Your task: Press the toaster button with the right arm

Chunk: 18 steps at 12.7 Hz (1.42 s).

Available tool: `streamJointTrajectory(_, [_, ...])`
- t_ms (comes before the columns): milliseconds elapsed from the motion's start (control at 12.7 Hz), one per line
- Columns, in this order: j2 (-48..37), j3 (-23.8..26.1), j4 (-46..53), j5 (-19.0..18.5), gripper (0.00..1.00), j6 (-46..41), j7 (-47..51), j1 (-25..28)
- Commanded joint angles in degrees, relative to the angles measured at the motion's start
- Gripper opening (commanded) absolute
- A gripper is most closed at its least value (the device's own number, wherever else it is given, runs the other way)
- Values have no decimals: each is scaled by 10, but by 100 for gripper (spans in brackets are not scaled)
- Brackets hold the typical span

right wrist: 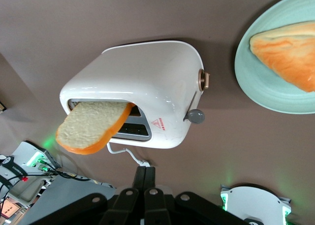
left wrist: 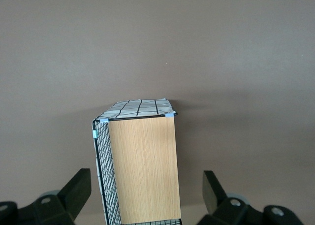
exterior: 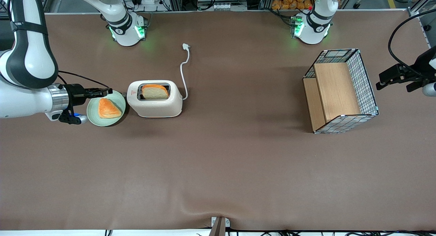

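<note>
The cream-white toaster stands on the brown table with a slice of bread sticking out of one slot. It also shows in the right wrist view, where the grey toaster button sticks out of its narrow end. My right arm reaches in at the working arm's end of the table. My gripper is shut and empty, above the green plate's rim, a short way from the toaster's narrow end; its fingers are pressed together.
A green plate with a toasted pastry lies beside the toaster. The toaster's white cord and plug run farther from the front camera. A wire-and-wood basket lies on its side toward the parked arm's end.
</note>
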Motion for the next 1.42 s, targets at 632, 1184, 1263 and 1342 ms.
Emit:
streamJointTrajectory(632, [25, 3, -127, 119, 0, 69, -130, -79])
streamJointTrajectory(1184, [64, 3, -131, 138, 0, 69, -165, -94])
streamJointTrajectory(1263, [66, 3, -133, 145, 0, 70, -165, -94])
streamJointTrajectory(1342, [72, 3, -133, 150, 0, 68, -171, -94])
